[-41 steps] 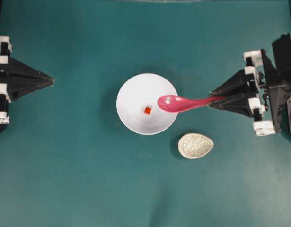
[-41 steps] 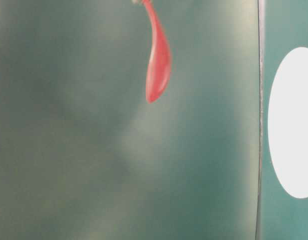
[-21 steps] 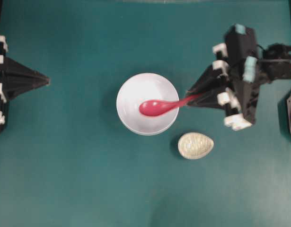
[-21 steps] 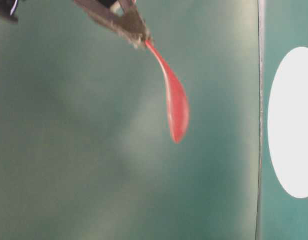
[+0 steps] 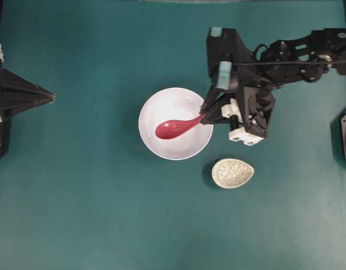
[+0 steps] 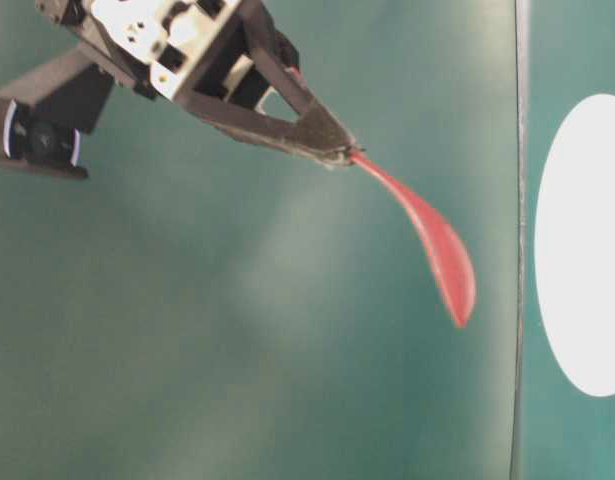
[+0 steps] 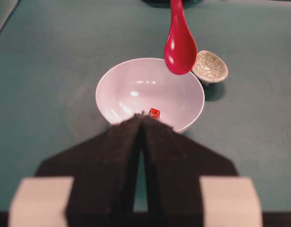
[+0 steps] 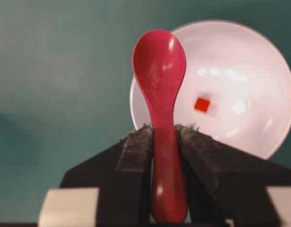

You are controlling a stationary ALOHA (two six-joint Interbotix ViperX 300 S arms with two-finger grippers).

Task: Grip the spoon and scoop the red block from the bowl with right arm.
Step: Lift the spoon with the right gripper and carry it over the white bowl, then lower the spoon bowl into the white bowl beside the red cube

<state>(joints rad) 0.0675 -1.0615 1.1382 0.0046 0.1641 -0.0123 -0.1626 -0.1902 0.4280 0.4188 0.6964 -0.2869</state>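
Table (image 5: 94, 214) of teal fills the overhead frame. Right arm (image 5: 285, 56) reaches in from the upper right, its gripper (image 5: 205, 116) clamped on the handle of the pink-red spoon (image 5: 175, 127), scoop hanging above the white bowl (image 5: 161, 107) at centre. Left gripper (image 5: 49, 97) sits at the left edge, fingers pressed together. Speckled dish (image 5: 233, 172) lies lower right of the bowl. Red block (image 7: 154, 112) rests inside the bowl.

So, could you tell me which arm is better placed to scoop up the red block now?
The right. Its gripper already clamps the spoon by the handle, with the scoop held above the bowl near the red block. The left gripper sits shut and empty, well away from the bowl.
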